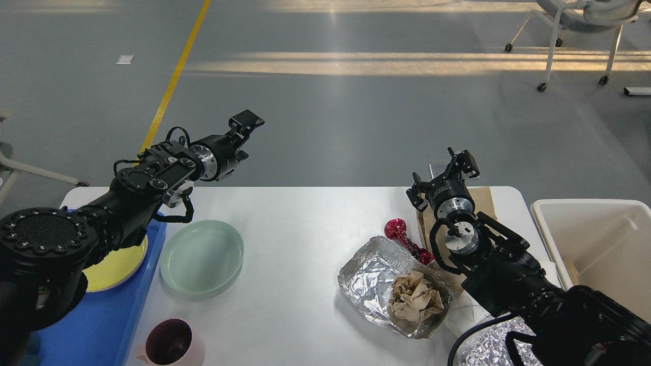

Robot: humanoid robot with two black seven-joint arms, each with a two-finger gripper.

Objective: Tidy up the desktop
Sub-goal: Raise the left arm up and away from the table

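Nothing is gripped — this looks like the gap between pick-ups. The table (305, 239) fills the lower view, carrying a green plate (202, 255) just right of the blue tray (109, 325). The left gripper (244, 127) hovers beyond the plate, fingers apart; the right gripper (447, 170) hangs right of the plate, spread and empty. Next, probably: lower the left gripper onto the plate's rim.

left claw (243, 133): raised past counter (295, 223) far edge, empty | green plate (202, 256): below it | right claw (447, 170): over brown paper (484, 198)
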